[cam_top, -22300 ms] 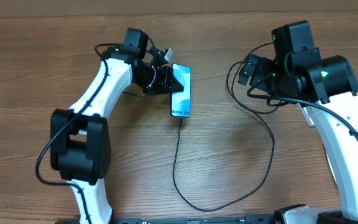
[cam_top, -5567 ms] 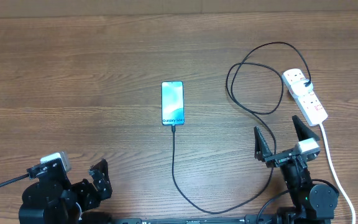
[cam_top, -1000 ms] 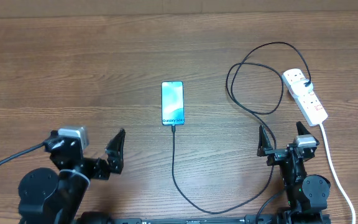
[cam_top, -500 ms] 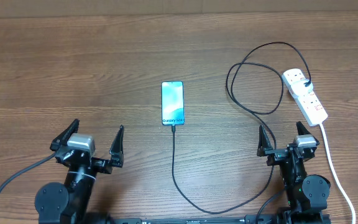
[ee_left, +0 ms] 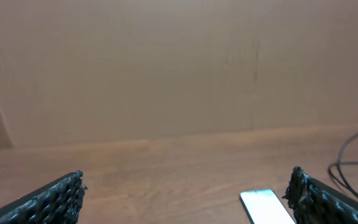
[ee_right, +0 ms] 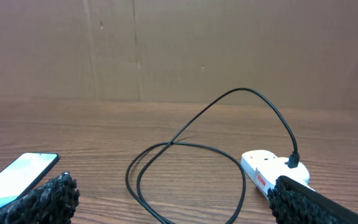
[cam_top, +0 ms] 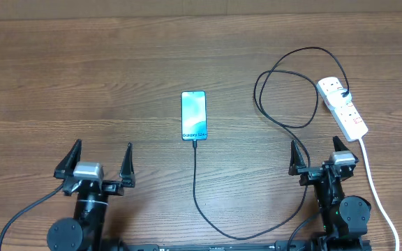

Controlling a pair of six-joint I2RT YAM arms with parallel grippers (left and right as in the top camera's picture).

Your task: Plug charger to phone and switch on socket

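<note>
Looks to be at the very end of the task, or one check short of it. Shows the phone (cam_top: 194, 116) lying flat at mid-tabletop (cam_top: 82, 70), screen up, with the connector tip of the charger (cam_top: 195, 164) meeting its near short end. Follows the cable down, round in a wide bend, up through a loose loop and into the far outlet of the socket (cam_top: 346, 111) at the right edge, plug seated. Cannot tell from here whether the red-marked switch is on.

Puts the left hand (cam_top: 102, 150) and the right hand (cam_top: 315, 150) at the near edge, each spread wide and holding nothing, well apart from phone and socket.

Calls next, if the switch is off, for the right hand to reach up and press it with one fingertip, without nudging the plug.

Offers matte brown wood grain underfoot, a slim glossy slab glowing cyan, hard white moulded plastic, a limp thin black cord, and ribbed black pads (ee_right: 48, 196) in the wrist views.
</note>
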